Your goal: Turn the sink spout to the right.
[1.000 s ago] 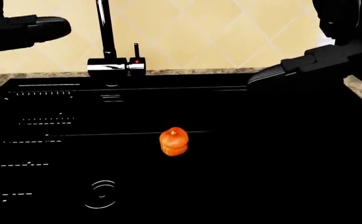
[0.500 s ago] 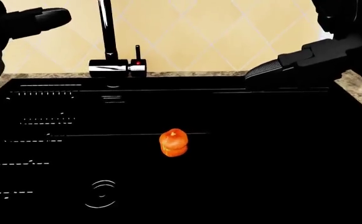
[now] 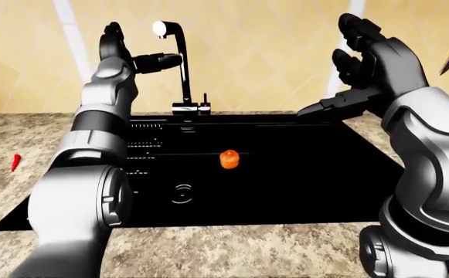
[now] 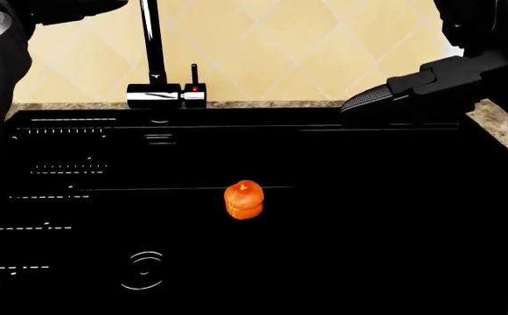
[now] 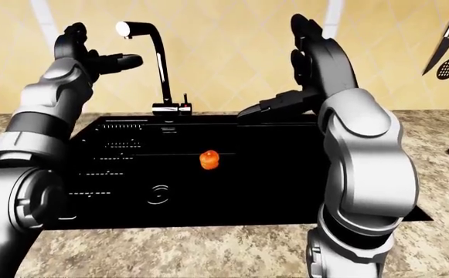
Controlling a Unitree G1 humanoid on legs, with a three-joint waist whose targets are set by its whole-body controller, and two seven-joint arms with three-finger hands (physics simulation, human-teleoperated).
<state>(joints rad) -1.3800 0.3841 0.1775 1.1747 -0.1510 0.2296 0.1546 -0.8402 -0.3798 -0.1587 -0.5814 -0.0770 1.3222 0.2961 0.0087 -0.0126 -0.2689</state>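
Observation:
The black sink spout (image 3: 183, 69) stands upright at the sink's top edge, its curved head (image 3: 160, 28) pointing to the view's left. Its base (image 4: 153, 95) and small lever (image 4: 193, 82) show in the head view. My left hand (image 3: 141, 51) is open and raised just left of the spout. One finger (image 3: 160, 59) reaches toward the stem, below the spout head; I cannot tell whether it touches. My right hand (image 3: 346, 72) is open and empty, held high over the sink's right side, well apart from the spout.
The black sink (image 3: 301, 191) holds an orange round thing (image 4: 243, 199) and a drain (image 3: 181, 194). A speckled counter (image 3: 232, 249) surrounds it. A red chili (image 3: 15, 163) lies on the left. Knives and utensils (image 5: 445, 46) hang at the top right.
My left hand has risen toward the upper part of the spout and mostly left the head view's top. My right hand has barely moved. The spout has not turned.

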